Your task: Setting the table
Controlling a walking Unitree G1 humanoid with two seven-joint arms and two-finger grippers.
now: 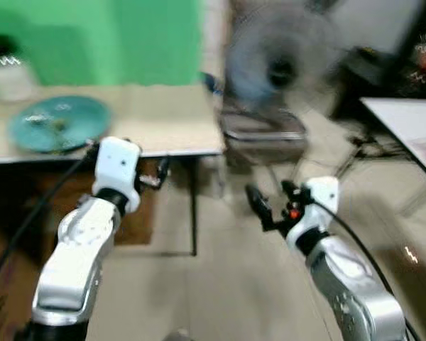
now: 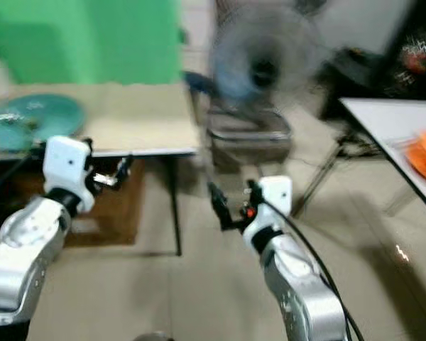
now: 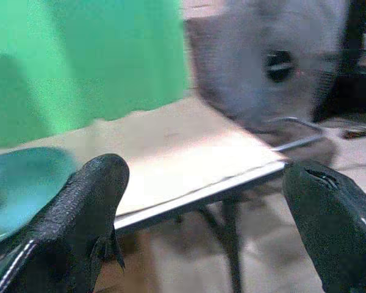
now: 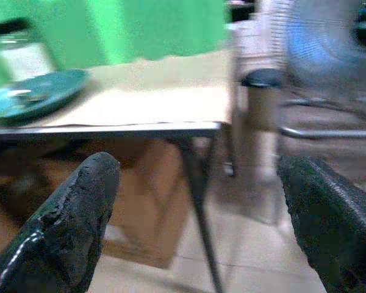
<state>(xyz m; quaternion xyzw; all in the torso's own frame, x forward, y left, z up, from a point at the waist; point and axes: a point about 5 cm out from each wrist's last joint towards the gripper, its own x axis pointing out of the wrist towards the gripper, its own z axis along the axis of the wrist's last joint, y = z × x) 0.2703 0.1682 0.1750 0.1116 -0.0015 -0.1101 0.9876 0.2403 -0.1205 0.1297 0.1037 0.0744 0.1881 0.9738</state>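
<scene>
Views blurred. Round teal plate [image 1: 58, 123], glossy, sits near left end of beige flat-topped table [image 1: 163, 121], close to its front edge. Left gripper [image 3: 207, 226]: textured black fingers wide apart, nothing held, just off table's front edge. Right gripper [image 4: 201, 226]: fingers wide apart, empty, over pale tiled floor [image 1: 220, 284] beyond table's right corner. Grey fan [image 1: 280, 60] behind.

You get bright, even indoor light, but motion blur smears every view. The fan [image 1: 280, 60] is the softest, and the floor [image 1: 410, 254] carries small glare.
</scene>
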